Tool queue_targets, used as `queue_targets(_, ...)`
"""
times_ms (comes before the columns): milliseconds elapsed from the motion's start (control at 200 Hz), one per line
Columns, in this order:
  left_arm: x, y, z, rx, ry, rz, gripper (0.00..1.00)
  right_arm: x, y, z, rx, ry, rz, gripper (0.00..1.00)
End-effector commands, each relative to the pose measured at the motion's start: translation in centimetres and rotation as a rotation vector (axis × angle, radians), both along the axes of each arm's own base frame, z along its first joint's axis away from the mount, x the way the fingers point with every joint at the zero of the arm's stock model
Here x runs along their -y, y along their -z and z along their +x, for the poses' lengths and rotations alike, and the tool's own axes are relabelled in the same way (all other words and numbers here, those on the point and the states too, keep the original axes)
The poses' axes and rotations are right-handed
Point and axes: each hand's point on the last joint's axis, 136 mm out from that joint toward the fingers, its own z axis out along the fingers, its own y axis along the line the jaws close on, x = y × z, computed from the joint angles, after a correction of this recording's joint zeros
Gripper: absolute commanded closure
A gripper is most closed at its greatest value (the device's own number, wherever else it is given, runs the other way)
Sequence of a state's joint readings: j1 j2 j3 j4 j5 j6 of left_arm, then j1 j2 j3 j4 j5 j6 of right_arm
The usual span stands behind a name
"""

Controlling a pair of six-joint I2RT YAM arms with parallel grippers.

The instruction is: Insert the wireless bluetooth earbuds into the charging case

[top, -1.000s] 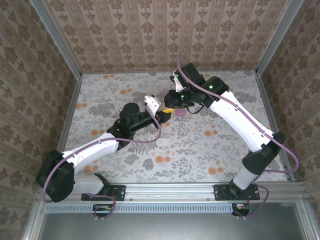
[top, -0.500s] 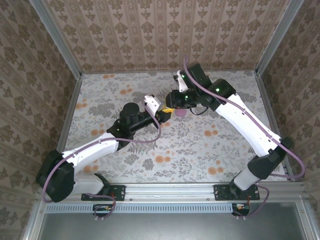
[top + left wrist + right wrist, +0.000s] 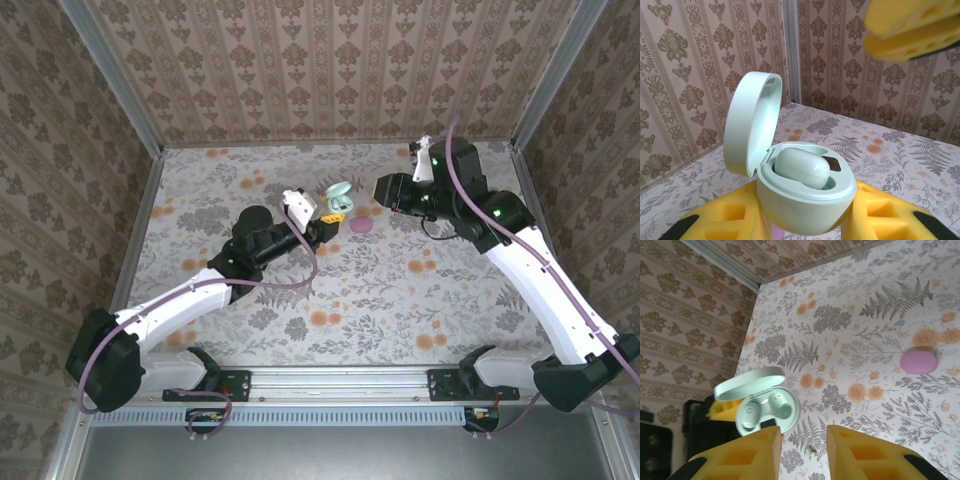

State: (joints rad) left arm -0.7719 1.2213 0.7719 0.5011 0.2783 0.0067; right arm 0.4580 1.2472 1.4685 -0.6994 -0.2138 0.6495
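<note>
– Pulling back, isn't it? The right gripper (image 3: pixel 386 188) is no longer over the charging case (image 3: pixel 338 200). It sits apart, off to the case's right near the table's (image 3: pixel 200 190) far edge, jaws spread with nothing between them.
– Yes. The left gripper (image 3: pixel 322 226) pinches the case, lid up, above the table's middle, toward the far edge. A pale earbud (image 3: pixel 802 167) sits in one well.
– So one bud is likely home. The other well looks bare, so a second insertion probably remains.

charging case (image 3: pixel 805 205) — smooth plastic | left claw pads (image 3: pixel 862 202) — molded, with hollows
</note>
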Motion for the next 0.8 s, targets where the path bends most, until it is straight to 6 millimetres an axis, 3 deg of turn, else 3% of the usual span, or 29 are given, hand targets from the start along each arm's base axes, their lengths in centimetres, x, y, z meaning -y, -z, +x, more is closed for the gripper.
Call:
queue_targets(0, -0.8, -2.2, -0.5, 0.075, -0.02, -0.037, 0.68, 0.2, 1.6, 0.0, -0.032, 0.007, 0.023, 0.68)
queue_targets(145, -1.9, -3.1, -0.5, 0.094, -0.059, -0.054, 0.68, 0.7, 5.5, 0.1, -0.121, 0.018, -0.005, 0.68)
queue_targets(280, -3.8, -3.7, 0.4, 0.06, -0.137, -0.067, 0.69, -0.7, 9.5, -0.2, -0.209, -0.05, 0.003, 0.68)
queue_targets(490, -8.2, -3.2, 2.8, 0.0, -0.292, -0.102, 0.69, -4.8, 14.6, -1.6, -0.292, -0.19, -0.065, 0.68)
queue_targets(575, -10.7, -2.9, 3.8, -0.03, -0.367, -0.138, 0.69, -7.0, 17.9, -2.5, -0.336, -0.26, -0.141, 0.68)
queue_targets(715, -14.2, -3.1, 4.2, -0.04, -0.459, -0.194, 0.68, -11.4, 21.4, -3.6, -0.357, -0.381, -0.192, 0.68)
queue_targets(795, -15.3, -3.2, 4.0, -0.041, -0.479, -0.205, 0.68, -13.4, 23.2, -4.4, -0.363, -0.445, -0.265, 0.67)
